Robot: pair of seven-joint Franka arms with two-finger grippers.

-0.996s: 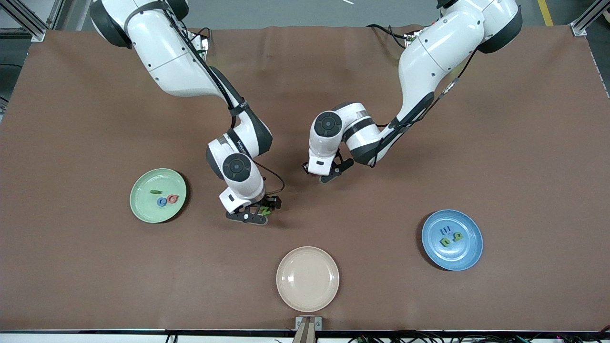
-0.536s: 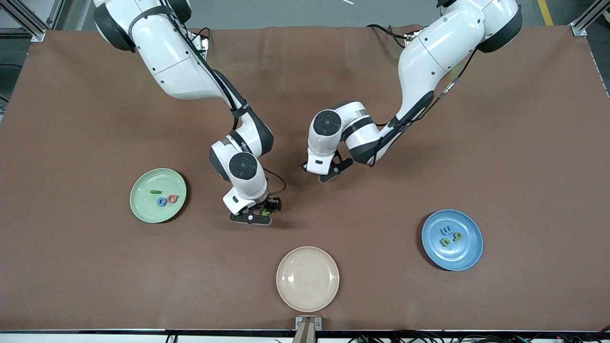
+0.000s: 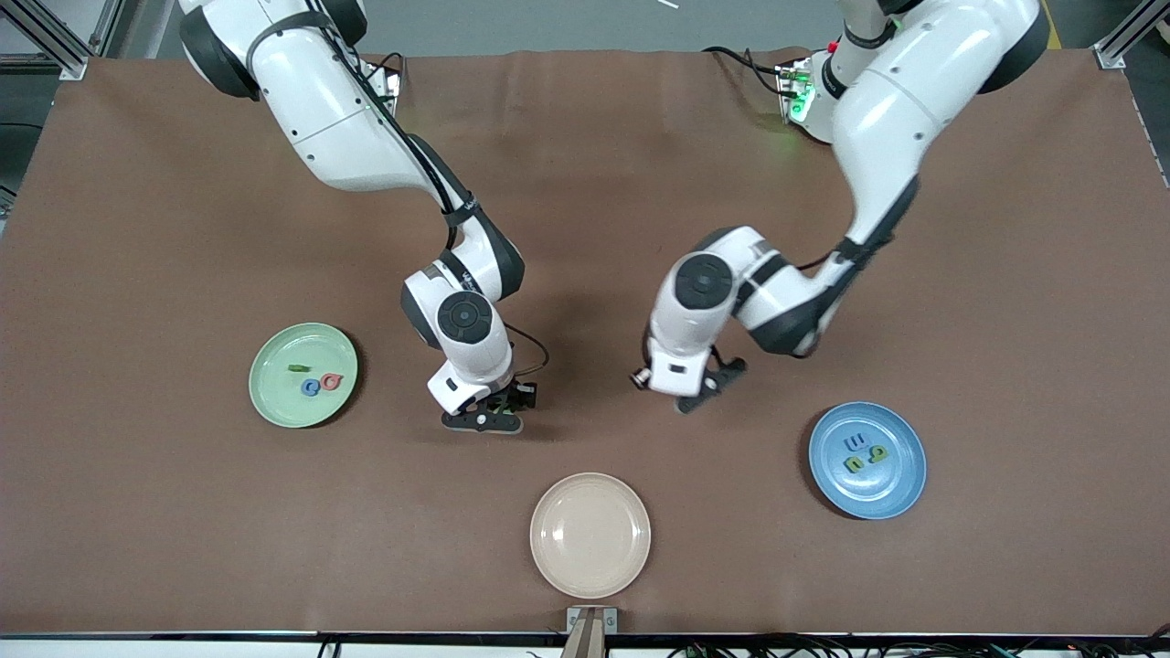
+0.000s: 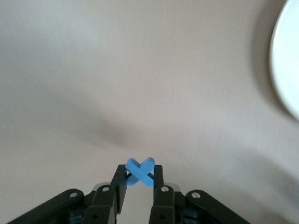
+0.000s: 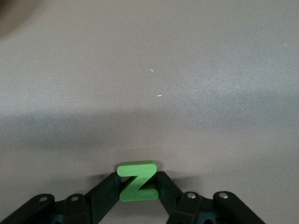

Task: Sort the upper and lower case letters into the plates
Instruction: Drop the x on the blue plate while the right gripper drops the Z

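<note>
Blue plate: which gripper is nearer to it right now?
Left. The left gripper, holding the blue x, is over bare table on the blue plate's side; the right gripper with the green Z is over bare table on the green plate's side.

A round cream plate (image 3: 590,535) lies flat on the brown counter (image 3: 146,228), close to the edge nearest the front camera and about midway between the two ends. Nothing lies in it. Its pale rim (image 4: 286,60) also shows at the edge of the left wrist view.
</note>
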